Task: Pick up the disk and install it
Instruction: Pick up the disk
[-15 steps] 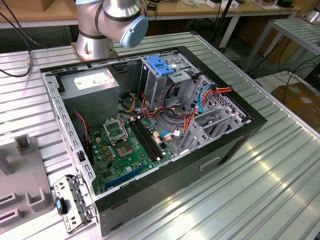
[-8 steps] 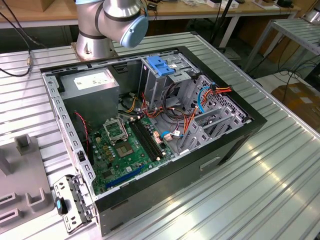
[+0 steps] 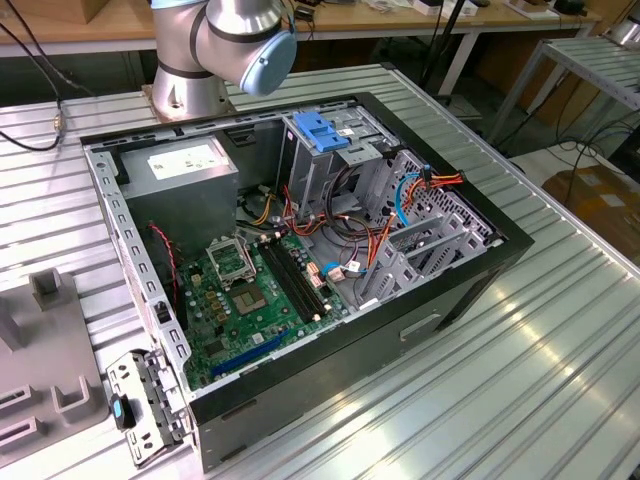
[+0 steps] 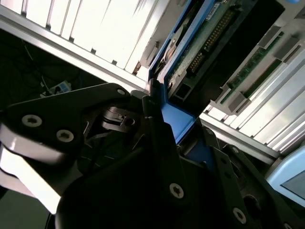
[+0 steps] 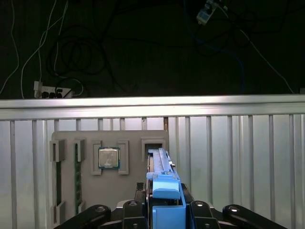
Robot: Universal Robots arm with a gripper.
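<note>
**Disk clamped in the gripper, beside the parts fixture**

Your gripper (image 5: 164,209) is clenched on the disk (image 5: 161,164). In the first wrist view the drive stands on edge between the two black fingers (image 5: 198,210), with its blue rail (image 5: 167,188) facing the camera. Beyond it, the grey fixture plate (image 5: 136,181) lies on the ribbed aluminium table (image 5: 238,157), and a processor chip (image 5: 108,158) sits in one of the plate's pockets. You cannot tell whether the disk's far end touches the plate. The second wrist view shows the same grip from the side, with the disk's circuit board (image 4: 212,33) exposed.

In the exterior view, the open computer case (image 3: 330,395) fills the middle of the frame, motherboard (image 3: 245,295) at its lower left. The drive cage (image 3: 315,175) with its blue latch (image 3: 325,135) stands at upper centre. The grey power supply box (image 3: 180,170) sits to the exterior view's left of it, and the arm (image 3: 225,45) is at upper left.
</note>
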